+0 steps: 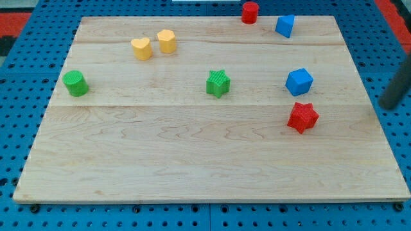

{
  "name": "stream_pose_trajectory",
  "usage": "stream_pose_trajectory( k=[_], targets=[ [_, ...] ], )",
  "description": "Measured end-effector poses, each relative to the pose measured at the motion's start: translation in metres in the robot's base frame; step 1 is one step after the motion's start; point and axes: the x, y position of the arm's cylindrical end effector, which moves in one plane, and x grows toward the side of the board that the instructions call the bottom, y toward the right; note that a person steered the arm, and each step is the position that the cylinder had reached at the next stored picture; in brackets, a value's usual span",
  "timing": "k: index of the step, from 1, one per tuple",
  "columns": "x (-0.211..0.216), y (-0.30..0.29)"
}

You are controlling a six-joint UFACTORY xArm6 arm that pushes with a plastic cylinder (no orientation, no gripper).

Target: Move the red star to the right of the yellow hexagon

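Red star [302, 117] low at view's right of wooden board [192, 173], just below blue cube [299, 82]. Yellow hexagon [166, 41] far off at top left, touching-close to yellow heart [141, 48]. My tip [388, 104] off board at right edge, well apart from star; no pincer fitted, nothing held. Approach step, likely. Next: get behind star on right, push up-left, skirting green star [218, 83]. No readable writing.
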Motion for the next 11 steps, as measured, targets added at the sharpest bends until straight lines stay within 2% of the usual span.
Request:
stream_pose_trajectory(
  k=[1,3,5,7,8,9,10,11],
  targets=[
    [0.023,-0.074],
    [-0.060,-0.257],
    [-0.123,-0.274],
    [-0.146,-0.251],
    [-0.147,-0.317],
    [-0.140,-0.306],
    [-0.136,-0.228],
    [-0.159,-0.203]
  ],
)
